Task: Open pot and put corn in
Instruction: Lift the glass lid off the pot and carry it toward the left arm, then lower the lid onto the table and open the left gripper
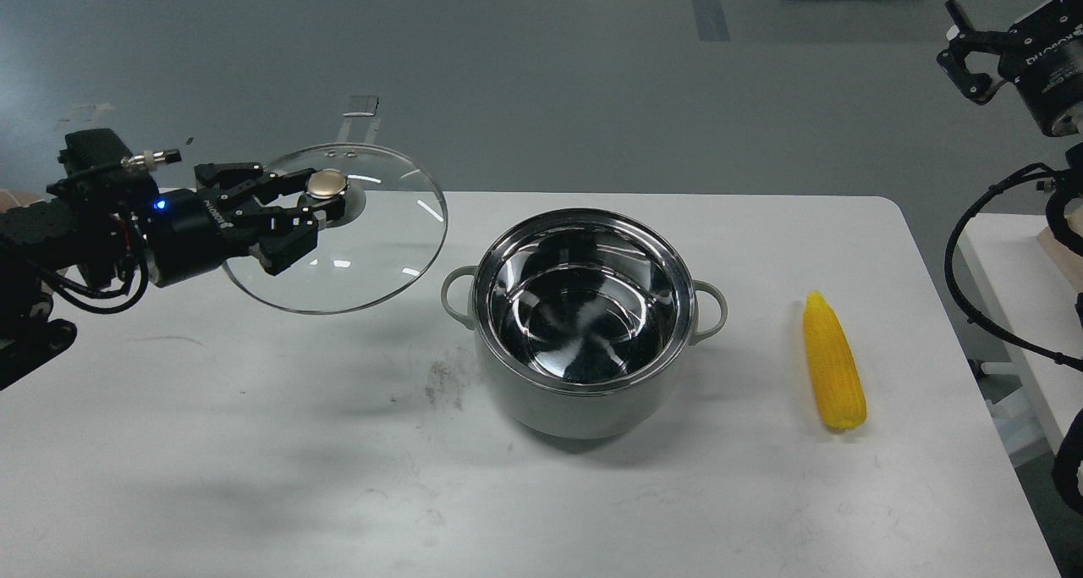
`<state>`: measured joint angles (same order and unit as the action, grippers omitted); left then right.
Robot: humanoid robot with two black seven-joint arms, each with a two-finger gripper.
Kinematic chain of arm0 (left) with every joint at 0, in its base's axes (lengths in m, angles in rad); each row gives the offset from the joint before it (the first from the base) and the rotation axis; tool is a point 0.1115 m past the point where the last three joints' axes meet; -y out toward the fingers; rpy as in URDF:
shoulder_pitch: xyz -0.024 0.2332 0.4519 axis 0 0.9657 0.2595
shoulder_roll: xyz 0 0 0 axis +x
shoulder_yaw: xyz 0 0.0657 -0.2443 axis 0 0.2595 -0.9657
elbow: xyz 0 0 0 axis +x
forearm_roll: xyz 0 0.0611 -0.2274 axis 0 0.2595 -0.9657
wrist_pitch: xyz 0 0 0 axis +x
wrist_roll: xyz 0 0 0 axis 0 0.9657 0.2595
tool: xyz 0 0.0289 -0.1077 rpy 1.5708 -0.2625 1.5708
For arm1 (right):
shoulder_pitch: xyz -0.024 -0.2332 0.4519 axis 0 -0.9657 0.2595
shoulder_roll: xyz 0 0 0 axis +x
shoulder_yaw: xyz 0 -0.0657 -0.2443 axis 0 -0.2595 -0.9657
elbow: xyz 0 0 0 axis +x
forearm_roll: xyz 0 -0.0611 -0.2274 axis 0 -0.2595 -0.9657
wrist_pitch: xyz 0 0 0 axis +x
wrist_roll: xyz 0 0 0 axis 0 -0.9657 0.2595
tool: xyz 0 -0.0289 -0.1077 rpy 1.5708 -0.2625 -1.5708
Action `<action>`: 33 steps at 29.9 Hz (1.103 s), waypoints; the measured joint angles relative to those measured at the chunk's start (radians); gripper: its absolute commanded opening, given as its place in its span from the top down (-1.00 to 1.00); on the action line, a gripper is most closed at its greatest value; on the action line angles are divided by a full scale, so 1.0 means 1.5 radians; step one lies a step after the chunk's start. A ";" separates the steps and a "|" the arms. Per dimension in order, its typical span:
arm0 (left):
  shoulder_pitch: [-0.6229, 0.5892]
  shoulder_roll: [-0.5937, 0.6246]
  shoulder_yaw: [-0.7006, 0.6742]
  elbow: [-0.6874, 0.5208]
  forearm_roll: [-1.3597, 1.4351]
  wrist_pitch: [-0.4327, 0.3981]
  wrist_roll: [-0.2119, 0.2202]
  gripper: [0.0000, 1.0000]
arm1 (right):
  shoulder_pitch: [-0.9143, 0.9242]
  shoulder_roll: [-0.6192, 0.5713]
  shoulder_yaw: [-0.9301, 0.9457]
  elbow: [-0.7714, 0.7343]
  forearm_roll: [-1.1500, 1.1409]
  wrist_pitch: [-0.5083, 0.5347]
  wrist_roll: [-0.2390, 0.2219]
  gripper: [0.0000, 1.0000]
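Left tool [309,206] is clamped on the gold knob [327,184] of the glass lid [372,248], fingers either side of the knob's stem, so the lid hangs from that one grip. I hold it in the air, left of the pot [584,341] and well apart from it, tilted with its near edge lower; its shadow falls on the white surface [254,443] below, which tells me it is not resting on anything. Reason for this placement, as I judge it: the lid has to be clear of the pot's mouth and clear of the right side, where the corn must come in. Pot sits near the middle of the surface, uncovered, steel interior bare and reflective, nothing inside, both loop handles visible at its sides. Corn cob [832,360] lies flat on the surface to the right of the pot, apart from it, tapered end pointing away from me, untouched. Right tool [973,62] is raised at the upper right, away from the surface, carrying nothing; its fingers stand parted. Judgement: opening is done bar setting the lid down; corn step not yet started. Risk noted: a single grip on a knob lets a tilted lid swing or slip, so the set-down on the left should be slow and low.
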<state>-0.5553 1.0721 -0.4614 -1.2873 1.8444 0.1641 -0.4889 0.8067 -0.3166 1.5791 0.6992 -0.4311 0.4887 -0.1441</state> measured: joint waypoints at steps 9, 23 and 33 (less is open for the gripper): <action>0.140 0.024 0.002 0.046 -0.029 0.096 0.000 0.43 | 0.002 0.000 -0.005 -0.001 0.000 0.000 0.000 -1.00; 0.203 -0.011 0.007 0.174 -0.031 0.122 0.000 0.37 | 0.001 0.012 -0.009 -0.002 0.000 0.000 0.000 -1.00; 0.207 -0.047 0.013 0.209 -0.031 0.122 0.000 -0.37 | 0.001 0.007 -0.009 0.000 -0.001 0.000 0.000 -1.00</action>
<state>-0.2442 1.0017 -0.4426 -0.9733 1.7977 0.3471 -0.4887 0.8083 -0.3057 1.5661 0.6993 -0.4326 0.4887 -0.1442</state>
